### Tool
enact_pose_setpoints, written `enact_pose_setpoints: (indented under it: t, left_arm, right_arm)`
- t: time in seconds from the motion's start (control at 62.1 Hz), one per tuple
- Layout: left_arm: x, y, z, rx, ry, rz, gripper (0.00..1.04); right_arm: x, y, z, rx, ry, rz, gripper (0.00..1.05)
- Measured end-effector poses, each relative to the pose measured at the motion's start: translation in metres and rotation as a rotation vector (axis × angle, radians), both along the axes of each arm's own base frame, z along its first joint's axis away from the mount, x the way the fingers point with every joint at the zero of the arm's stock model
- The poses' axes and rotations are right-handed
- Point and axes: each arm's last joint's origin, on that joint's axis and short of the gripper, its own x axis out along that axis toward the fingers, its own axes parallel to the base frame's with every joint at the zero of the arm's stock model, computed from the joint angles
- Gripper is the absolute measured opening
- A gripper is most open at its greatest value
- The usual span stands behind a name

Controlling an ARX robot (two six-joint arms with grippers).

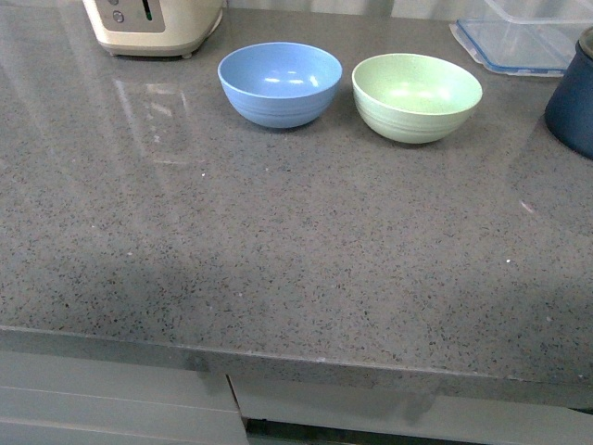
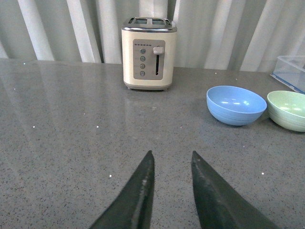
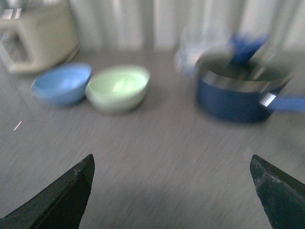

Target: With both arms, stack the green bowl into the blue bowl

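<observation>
The blue bowl (image 1: 280,83) and the green bowl (image 1: 417,95) stand upright side by side at the back of the grey counter, blue on the left, a small gap between them. Both are empty. Neither arm shows in the front view. My left gripper (image 2: 172,156) is partly open and empty, low over the counter, well short of the blue bowl (image 2: 236,104) and green bowl (image 2: 287,110). My right gripper (image 3: 171,160) is open wide and empty; its view is blurred, with the green bowl (image 3: 117,88) and blue bowl (image 3: 62,83) ahead.
A cream toaster (image 1: 153,25) stands at the back left, also in the left wrist view (image 2: 148,53). A clear plastic container (image 1: 519,35) lies at the back right. A dark navy pot (image 1: 573,97) stands at the right edge, also in the right wrist view (image 3: 238,93).
</observation>
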Motion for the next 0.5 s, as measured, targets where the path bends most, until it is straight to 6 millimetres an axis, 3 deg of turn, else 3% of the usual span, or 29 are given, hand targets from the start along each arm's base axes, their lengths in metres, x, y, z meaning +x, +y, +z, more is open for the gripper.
enact_pose_setpoints:
  t: [0.032,0.097,0.209,0.306,0.5]
  left_arm:
    - [0.000,0.000,0.000,0.000,0.000,-0.004,0.52]
    - [0.000,0.000,0.000,0.000,-0.001,-0.004,0.63]
    - [0.000,0.000,0.000,0.000,0.000,-0.002,0.83]
    - [0.000,0.000,0.000,0.001,0.000,-0.002,1.00]
    - [0.000,0.000,0.000,0.003,0.000,-0.003,0.98]
  right_arm:
    - [0.005,0.004,0.005,0.071,0.142,0.108,0.95]
    - [0.019,0.014,0.018,0.153,0.251,0.190,0.95]
    - [0.056,0.035,0.049,0.191,0.277,0.233,0.95]
    - [0.090,0.051,0.062,0.203,0.313,0.243,0.95]
    - [0.159,0.075,0.062,0.152,0.401,0.187,0.95]
